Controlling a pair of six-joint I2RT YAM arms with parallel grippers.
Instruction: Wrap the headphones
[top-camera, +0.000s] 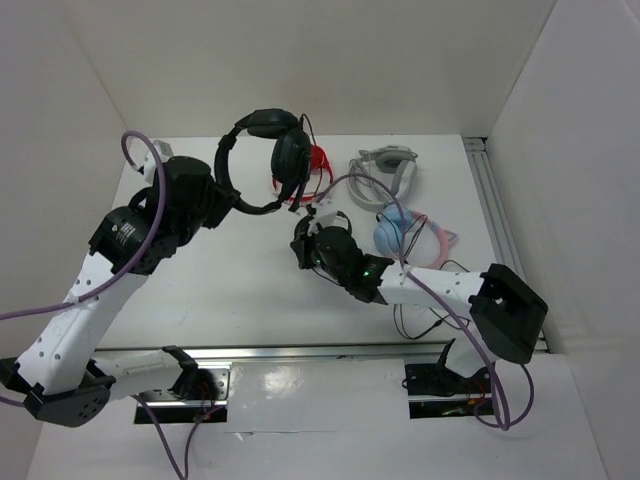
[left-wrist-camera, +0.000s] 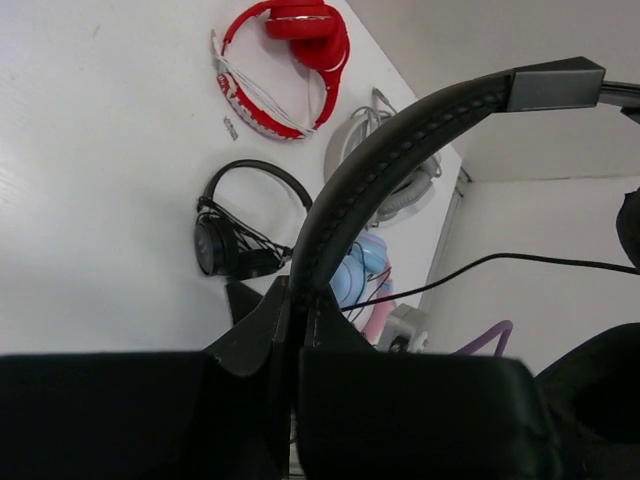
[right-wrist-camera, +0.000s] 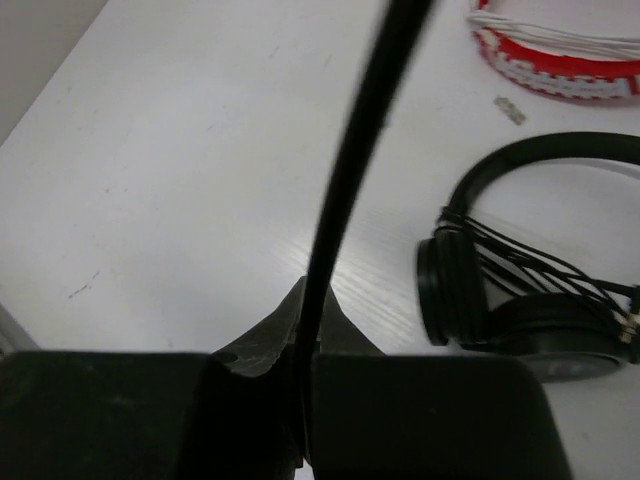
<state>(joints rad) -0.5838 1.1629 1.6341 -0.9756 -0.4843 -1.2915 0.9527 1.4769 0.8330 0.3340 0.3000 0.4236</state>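
The work surface is a white table (top-camera: 250, 290), matte and faintly scuffed in the right wrist view. It is boxed in by plain white walls (top-camera: 350, 60) at the back and on both sides. A metal rail (top-camera: 495, 200) runs along the table's right edge and another rail (top-camera: 320, 352) runs across its near edge, in front of the arm bases. The headphones (top-camera: 290, 158) hang in the air over the back-left part of the table, earcups up toward the rear wall. The left gripper (top-camera: 228, 200) is clamped on the stitched headband (left-wrist-camera: 380, 170), which is pinched between its fingers. The right gripper (top-camera: 305, 240) sits near the middle of the table with its fingers closed on the thin black cable (right-wrist-camera: 350, 150). The cable rises straight up out of that grip. Other headsets lie on the surface: a red pair (left-wrist-camera: 300, 40) near the back with white cord wound on its band, and a smaller black on-ear pair (right-wrist-camera: 500, 300) with its cord wrapped around it, just beside the right gripper. A pale grey pair (top-camera: 390, 165) and a light blue pair (top-camera: 395, 232) lie further right. A tiny pale scrap (right-wrist-camera: 510, 110) lies between the red and small black pairs.
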